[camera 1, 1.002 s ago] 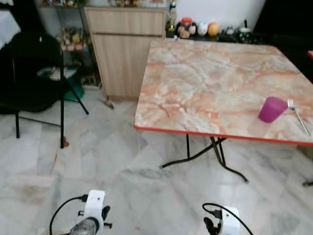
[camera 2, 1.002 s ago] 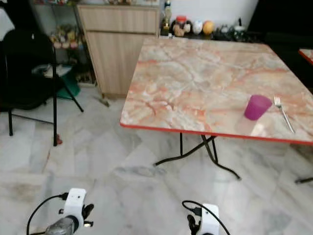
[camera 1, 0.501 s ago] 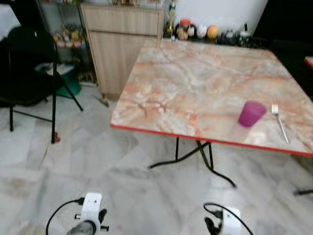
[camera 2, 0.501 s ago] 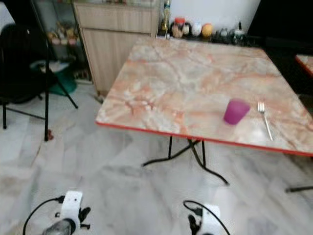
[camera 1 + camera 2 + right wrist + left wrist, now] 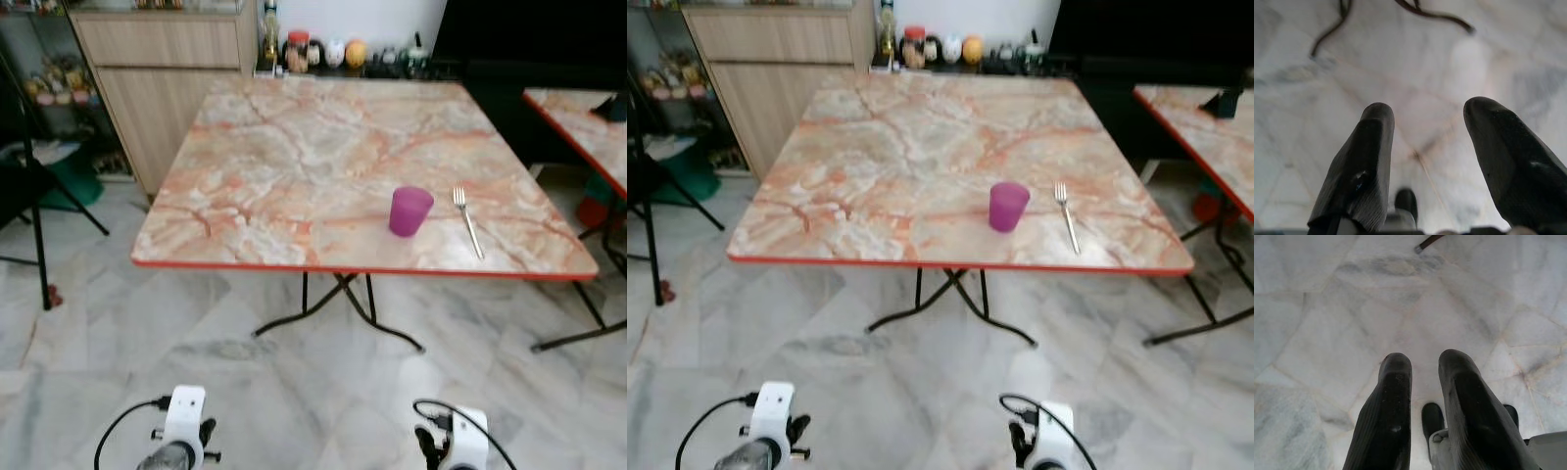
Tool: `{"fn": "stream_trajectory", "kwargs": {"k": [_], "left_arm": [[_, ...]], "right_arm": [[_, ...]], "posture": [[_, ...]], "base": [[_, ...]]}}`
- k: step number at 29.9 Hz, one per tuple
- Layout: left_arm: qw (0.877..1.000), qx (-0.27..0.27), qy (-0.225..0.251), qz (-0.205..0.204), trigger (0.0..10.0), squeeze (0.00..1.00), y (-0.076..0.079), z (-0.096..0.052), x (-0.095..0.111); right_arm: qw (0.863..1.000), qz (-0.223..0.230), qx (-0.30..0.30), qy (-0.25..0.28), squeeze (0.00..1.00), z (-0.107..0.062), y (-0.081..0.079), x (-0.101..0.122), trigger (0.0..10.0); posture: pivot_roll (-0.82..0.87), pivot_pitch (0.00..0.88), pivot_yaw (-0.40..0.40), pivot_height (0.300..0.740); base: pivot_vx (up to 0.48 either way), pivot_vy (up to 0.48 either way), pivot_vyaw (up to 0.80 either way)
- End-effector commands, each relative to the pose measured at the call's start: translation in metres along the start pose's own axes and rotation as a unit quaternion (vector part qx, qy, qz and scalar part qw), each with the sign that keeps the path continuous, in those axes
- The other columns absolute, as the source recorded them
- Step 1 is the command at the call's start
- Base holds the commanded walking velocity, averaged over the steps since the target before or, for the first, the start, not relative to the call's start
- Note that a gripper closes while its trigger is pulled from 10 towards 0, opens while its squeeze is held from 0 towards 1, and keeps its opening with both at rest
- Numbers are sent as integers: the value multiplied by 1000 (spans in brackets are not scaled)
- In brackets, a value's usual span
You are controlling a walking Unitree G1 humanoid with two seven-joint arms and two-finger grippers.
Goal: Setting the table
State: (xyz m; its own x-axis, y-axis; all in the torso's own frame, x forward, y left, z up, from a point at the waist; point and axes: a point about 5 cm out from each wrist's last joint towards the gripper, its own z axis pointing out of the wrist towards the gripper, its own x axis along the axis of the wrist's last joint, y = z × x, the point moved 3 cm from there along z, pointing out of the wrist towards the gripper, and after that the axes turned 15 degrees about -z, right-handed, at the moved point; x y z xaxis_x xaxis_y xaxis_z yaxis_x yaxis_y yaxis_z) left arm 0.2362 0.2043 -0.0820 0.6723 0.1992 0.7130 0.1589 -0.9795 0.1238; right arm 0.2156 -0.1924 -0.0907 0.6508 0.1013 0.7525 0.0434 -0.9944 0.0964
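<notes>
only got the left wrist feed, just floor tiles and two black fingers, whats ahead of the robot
Observer: A marble-patterned table with a red edge stands ahead.
Operator: anything on it
Observer: A purple cup stands upright near the front edge.
Operator: cutlery?
Observer: One fork lies just right of the cup, not touching it.
Operator: right gripper doing anything
Observer: The right gripper hangs low over the floor, fingers apart, holding nothing.

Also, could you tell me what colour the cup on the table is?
The cup is purple, clearest in the left eye view.
</notes>
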Motion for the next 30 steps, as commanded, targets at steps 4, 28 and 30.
{"fn": "stream_trajectory", "kwargs": {"k": [4,28,30], "left_arm": [[1000,9,-7,-7,10000,0,-5,-2,-5],[1000,16,-2,-12,10000,0,-12,-3,-5],[1000,14,0,-7,10000,0,-11,-3,-4]], "right_arm": [[995,-20,-17,97,0,6,12,44,10000],[888,-103,-65,443,0,-53,14,193,10000],[883,-99,-67,453,0,-55,13,203,10000]], "posture": [[50,0,-28,724],[35,0,-26,724],[37,0,-27,724]], "base": [[0,0,0],[0,0,0],[0,0,0]]}}
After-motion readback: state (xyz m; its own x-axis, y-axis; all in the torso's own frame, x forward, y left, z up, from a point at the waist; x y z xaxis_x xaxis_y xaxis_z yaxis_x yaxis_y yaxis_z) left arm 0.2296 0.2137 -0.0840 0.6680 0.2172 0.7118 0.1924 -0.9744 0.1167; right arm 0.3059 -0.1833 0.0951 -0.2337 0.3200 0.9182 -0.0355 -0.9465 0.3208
